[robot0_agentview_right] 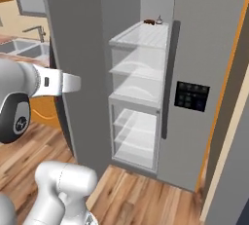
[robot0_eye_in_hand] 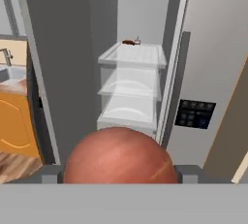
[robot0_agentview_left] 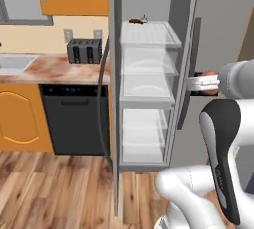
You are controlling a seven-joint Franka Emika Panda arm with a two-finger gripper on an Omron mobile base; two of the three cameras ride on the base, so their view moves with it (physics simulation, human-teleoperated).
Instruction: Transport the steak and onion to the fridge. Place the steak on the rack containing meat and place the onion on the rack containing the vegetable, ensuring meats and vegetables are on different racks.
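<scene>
Hand view, fridge (robot0_eye_in_hand: pixel 208 48): stood straight ahead, left door swung open toward the camera, right door closed with its dark control panel (robot0_eye_in_hand: pixel 195 113) facing out.
Fridge interior: white, stacked with clear shelves; top shelf (robot0_agentview_left: pixel 149 33) carried a small dark brown item (robot0_agentview_left: pixel 138 21) with a tiny whitish piece just beside it, too small to identify; lower shelves and drawers appeared bare.
Open door (robot0_agentview_right: pixel 73 48): edge-on in the left base view, a broad grey slab in the right base view, hanging between the sink side and the cavity.
Room for moving: cavity opening faced the arm, bounded by the open door on one side and the closed door's long vertical handle (robot0_agentview_right: pixel 166 80) on the other; wooden floor (robot0_agentview_left: pixel 59 183) open in front of the fridge.
Dishwasher (robot0_agentview_left: pixel 74 119): black, under the counter (robot0_agentview_left: pixel 59 69), just left of the open door.
Toaster (robot0_agentview_left: pixel 84 51): dark, on the counter near the door's edge.
Gripper (robot0_agentview_left: pixel 208 83): held out level toward the fridge, well short of the shelves, at about mid-shelf height; closed around the onion.
Onion (robot0_eye_in_hand: pixel 117 156): smooth reddish-brown ball, seated between the fingers at the bottom of the hand view, outside the fridge, below the level of the top shelf.
</scene>
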